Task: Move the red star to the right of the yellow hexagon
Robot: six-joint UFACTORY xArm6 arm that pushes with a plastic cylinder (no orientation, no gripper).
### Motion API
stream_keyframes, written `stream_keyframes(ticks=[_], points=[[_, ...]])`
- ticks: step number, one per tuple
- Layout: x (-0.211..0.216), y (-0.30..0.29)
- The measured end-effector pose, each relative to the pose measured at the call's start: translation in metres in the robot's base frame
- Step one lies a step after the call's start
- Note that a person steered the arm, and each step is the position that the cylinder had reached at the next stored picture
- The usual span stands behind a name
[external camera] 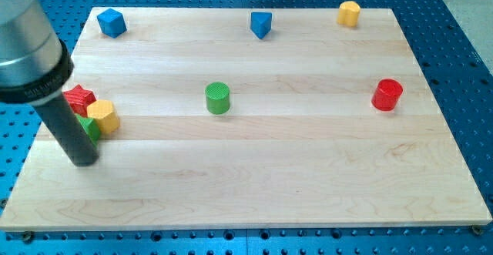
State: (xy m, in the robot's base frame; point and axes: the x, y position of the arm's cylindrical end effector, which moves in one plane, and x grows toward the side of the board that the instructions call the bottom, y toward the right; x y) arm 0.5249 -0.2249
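The red star-shaped block [78, 97] sits at the left edge of the pale wooden board [254, 178], about mid-height in the frame, and it lies on the left, slightly upper side of the yellow hexagonal block [102, 116] — the wrong side for the task. The two look to be touching or very nearly so, and a small green block [90, 128], its shape mostly hidden, is wedged just below the star and against the hexagon's lower left. There are no fingers on this arm to speak of as clenched or released; the dark straight rod ends in my tip [83, 161], which rests on the board just below and slightly left of this cluster, the rod itself covering part of the green block. Judging from this layout, the task is not yet done in any part: the star has to travel around the hexagon to its right-hand side, where the board is bare. The awkward bit, I think, is that the three blocks are packed together, so a push on the star could drag the hexagon along. Elsewhere, well apart, stand a blue cube [112, 22] at upper left, a blue wedge-like block [261, 25] at top centre, a yellow heart-shaped block at upper right, a green cylinder [218, 98] at centre and a red cylinder [387, 95] at right.
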Motion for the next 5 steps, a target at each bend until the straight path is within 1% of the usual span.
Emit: stream_keyframes(ticks=[1, 2, 3, 5], points=[[-0.031, -0.007], [-0.020, -0.021], [-0.018, -0.078], [-0.108, -0.060]])
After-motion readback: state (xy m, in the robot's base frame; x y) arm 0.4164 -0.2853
